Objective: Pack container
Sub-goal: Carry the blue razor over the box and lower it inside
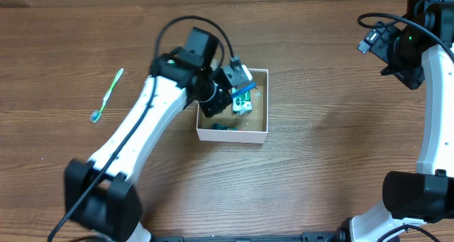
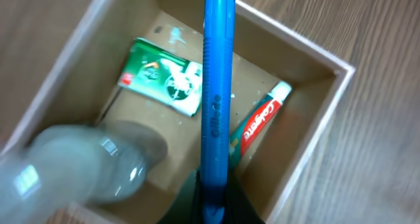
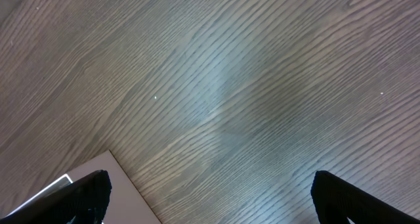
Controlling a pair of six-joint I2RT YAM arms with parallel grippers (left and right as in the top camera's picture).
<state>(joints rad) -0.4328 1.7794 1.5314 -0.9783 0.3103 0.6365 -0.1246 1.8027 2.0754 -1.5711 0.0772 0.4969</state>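
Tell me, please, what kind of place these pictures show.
Probably a robotics lab workbench, not a home: two white robot arms stand at a brown wood-grain table, and toiletries such as a red-and-white toothpaste tube lie in a shallow square white cardboard box.

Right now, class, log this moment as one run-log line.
left gripper: shut on blue razor over container | right gripper: open, over table | inside: toothpaste, green packet | outside: green toothbrush
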